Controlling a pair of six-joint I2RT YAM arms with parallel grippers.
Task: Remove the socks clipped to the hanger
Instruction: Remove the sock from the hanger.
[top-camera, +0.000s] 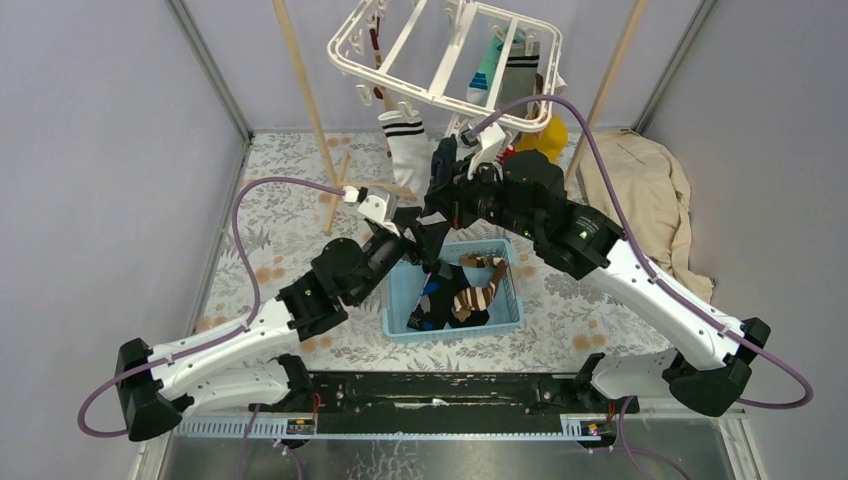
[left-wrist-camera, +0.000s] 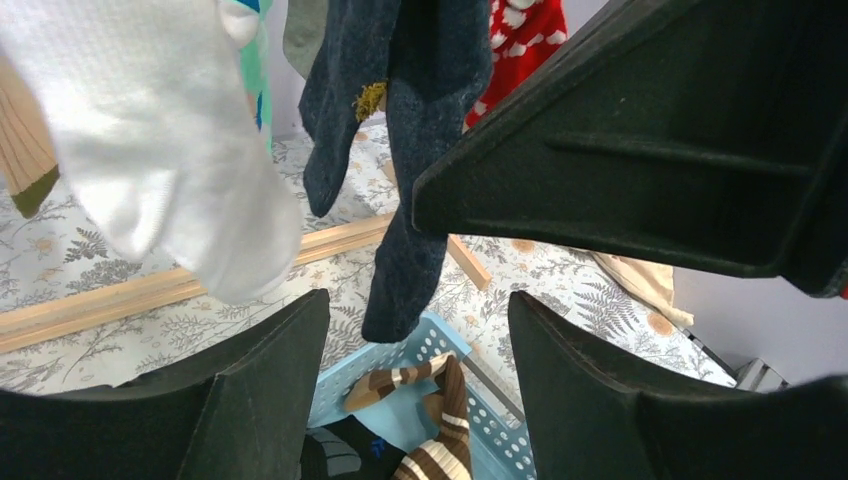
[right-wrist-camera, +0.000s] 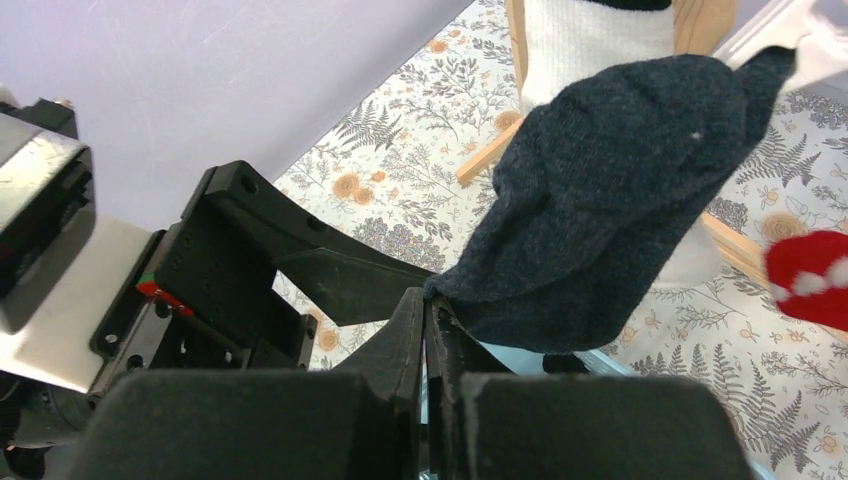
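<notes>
The navy sock (right-wrist-camera: 610, 190) is soft, light and stretchy. It will likely give before its clip lets go, so a firm pinch low on the fabric and a steady downward pull should serve. It hangs from the near edge of the hanger (top-camera: 430, 98), above the basket (top-camera: 512, 285). The right end effector (right-wrist-camera: 425, 300) is fully closed and seems to pinch a fold of it. The left end effector (left-wrist-camera: 418, 300) gapes wide, empty, just beneath its toe.
</notes>
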